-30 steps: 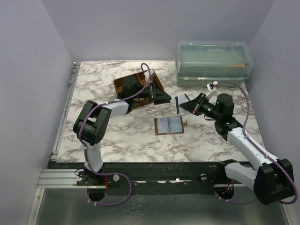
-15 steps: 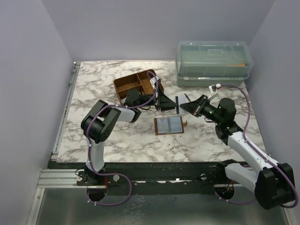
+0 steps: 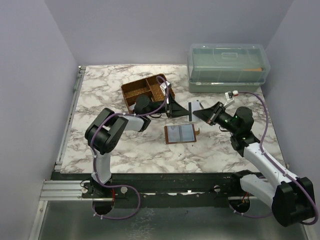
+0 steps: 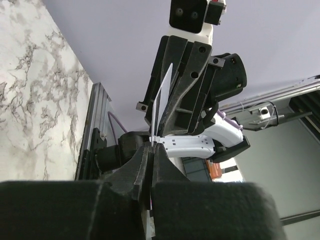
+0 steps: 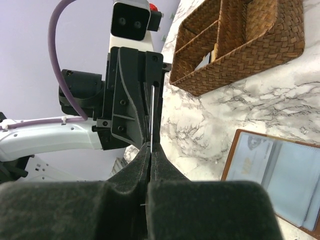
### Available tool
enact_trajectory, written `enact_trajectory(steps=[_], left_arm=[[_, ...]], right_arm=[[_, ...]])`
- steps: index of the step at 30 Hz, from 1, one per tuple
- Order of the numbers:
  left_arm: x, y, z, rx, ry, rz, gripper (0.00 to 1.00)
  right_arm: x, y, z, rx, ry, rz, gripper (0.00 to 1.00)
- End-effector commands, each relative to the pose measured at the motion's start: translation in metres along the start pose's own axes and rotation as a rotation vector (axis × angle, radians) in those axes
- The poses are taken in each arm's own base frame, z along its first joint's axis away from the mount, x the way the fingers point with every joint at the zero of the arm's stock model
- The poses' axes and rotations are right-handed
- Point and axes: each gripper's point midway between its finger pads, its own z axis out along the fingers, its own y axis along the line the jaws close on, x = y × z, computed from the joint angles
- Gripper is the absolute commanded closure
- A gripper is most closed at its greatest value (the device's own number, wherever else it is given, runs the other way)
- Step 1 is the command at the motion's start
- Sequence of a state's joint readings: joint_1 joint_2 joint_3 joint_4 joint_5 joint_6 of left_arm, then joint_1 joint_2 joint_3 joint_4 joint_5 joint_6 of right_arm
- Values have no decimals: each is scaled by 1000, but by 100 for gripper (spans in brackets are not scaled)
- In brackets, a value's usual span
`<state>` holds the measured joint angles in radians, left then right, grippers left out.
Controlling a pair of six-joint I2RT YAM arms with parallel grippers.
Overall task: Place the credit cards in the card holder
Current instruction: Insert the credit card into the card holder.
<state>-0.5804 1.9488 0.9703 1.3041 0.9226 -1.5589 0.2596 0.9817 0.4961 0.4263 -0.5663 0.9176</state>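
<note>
Top cam, L gripper and R gripper facing tip to tip in air, both finger pairs pinching shut on one credit card, card holder lying open on marble table nearby, woven basket sitting behind.

Tabletop white marble with grey veining; basket woven brown; card holder brown-edged, pale blue inside; credit card white; left end effector and right end effector black; cables purple; lidded box translucent green.
</note>
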Motion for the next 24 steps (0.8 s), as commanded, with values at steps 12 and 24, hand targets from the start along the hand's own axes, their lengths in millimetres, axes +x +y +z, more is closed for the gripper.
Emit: enact_trajectory(steps=[12,24], left_arm=[[-20,67,-30,-610,-20,124,100],[32,95,-68,-716,109,-3,100]], right_arm=[[13,-81,-36,473,91,-150,40],[76,-104,-5,287,464,-101,51]])
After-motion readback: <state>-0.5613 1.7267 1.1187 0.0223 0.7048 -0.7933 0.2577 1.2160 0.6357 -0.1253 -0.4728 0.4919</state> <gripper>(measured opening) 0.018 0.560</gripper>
